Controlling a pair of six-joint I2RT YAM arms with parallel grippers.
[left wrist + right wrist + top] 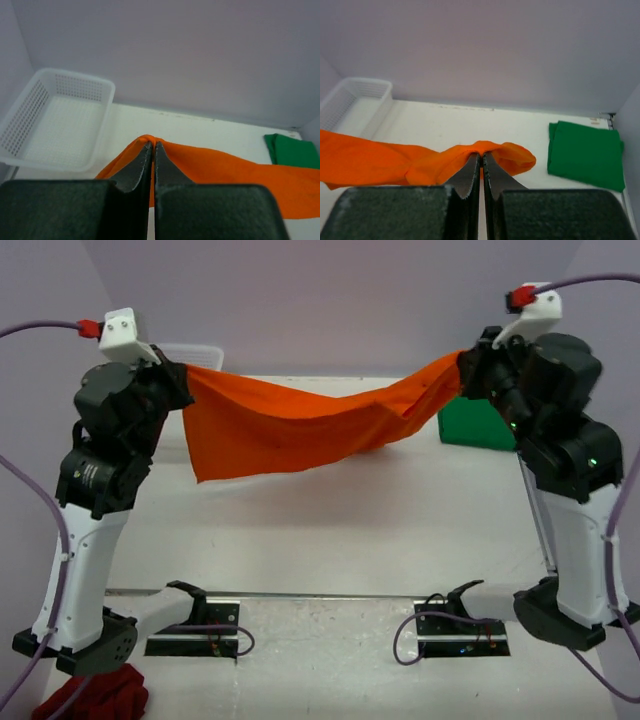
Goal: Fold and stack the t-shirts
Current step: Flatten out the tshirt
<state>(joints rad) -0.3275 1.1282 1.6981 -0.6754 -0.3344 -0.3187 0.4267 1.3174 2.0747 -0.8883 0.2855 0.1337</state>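
Observation:
The orange t-shirt (300, 425) hangs in the air, stretched between both arms above the table. My left gripper (178, 375) is shut on its left end, where the cloth (210, 165) bunches over the pinched tips (153, 145). At the right end my right gripper (465, 368) is shut on the shirt too, with cloth (395, 160) folded round the fingertips (481, 156). The green t-shirt (478, 424) lies folded flat at the table's back right, also in the right wrist view (585, 155) and at the edge of the left wrist view (292, 150).
A white mesh basket (55, 117) stands at the back left by the wall, partly hidden behind the left arm (195, 353). A dark red cloth (95, 698) lies by the left arm's base. Two black stands (195, 625) (455, 625) sit at the near edge.

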